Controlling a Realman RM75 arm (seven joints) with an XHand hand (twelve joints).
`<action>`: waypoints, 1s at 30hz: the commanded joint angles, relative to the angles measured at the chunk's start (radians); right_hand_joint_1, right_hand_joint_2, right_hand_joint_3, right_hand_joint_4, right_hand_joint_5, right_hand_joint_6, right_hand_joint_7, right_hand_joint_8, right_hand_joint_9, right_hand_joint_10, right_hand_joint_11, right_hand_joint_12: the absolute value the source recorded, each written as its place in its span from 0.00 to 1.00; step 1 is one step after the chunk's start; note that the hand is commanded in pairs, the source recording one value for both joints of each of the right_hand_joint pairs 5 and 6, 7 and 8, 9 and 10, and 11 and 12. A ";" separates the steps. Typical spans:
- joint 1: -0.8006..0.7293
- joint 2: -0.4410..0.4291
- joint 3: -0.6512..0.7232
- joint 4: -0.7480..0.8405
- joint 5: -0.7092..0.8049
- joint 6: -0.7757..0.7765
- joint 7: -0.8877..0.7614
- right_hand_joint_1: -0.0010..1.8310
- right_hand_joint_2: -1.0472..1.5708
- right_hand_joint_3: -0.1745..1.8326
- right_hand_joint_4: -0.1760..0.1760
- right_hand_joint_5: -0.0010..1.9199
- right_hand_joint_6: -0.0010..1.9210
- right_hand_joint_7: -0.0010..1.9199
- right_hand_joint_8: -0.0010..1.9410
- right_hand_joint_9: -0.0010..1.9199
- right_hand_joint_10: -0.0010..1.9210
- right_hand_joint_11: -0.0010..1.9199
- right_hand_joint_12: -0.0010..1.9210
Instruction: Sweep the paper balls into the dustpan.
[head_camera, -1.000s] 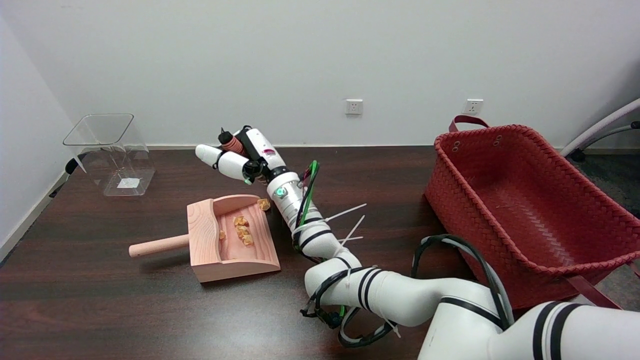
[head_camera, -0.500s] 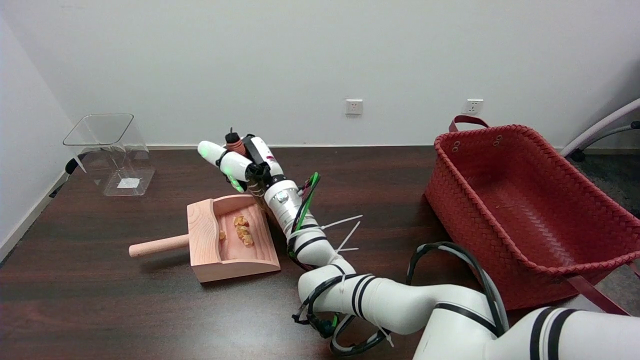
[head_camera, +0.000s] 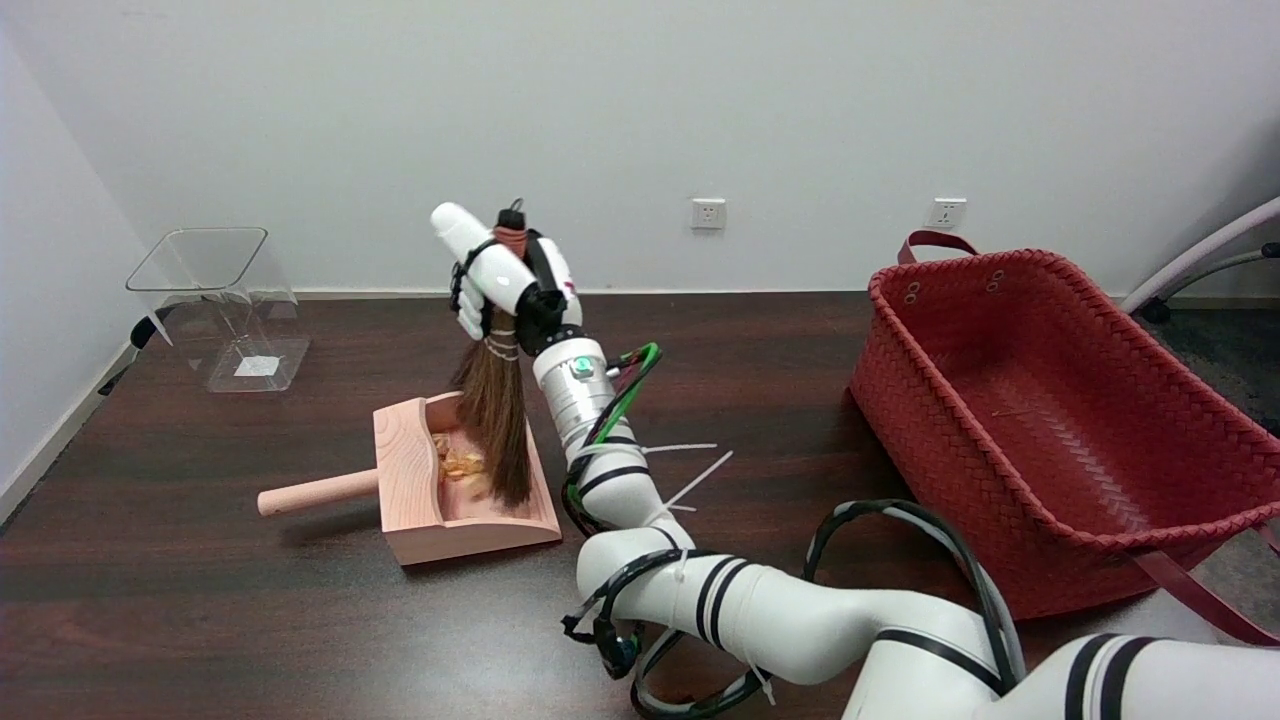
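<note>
Right hand: it is raised above the far edge of the dustpan, and the fingers are clamped around the handle of the broom.
Broom: its long axis is nearly upright, with a small tilt. The red-wrapped top with a black loop points up, above the fingers; the brown bristles hang down below the fingers and their tips reach into the dustpan.
Paper balls: small orange pieces, lying together inside the dustpan, below the fingers and just beside the bristle tips on the left of the picture.
Dustpan: light wood, it stands on the dark desk under the hand. Its round handle points to the picture's left, away from the arm.
Clear bin: far to the left of the fingers, near the wall.
Red basket: well apart, on the other side of the arm.
</note>
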 joint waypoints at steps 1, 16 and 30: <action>-0.098 0.016 0.006 0.215 0.245 0.050 0.059 0.31 1.00 0.00 0.50 1.00 1.00 1.00 0.99 1.00 1.00 1.00 1.00; -0.228 0.190 0.052 0.550 0.273 0.071 -0.362 0.36 1.00 0.00 0.50 1.00 1.00 1.00 0.99 1.00 1.00 1.00 1.00; -0.404 0.383 0.057 1.022 0.486 0.038 -0.829 0.41 1.00 0.01 0.50 1.00 1.00 1.00 0.99 1.00 1.00 1.00 1.00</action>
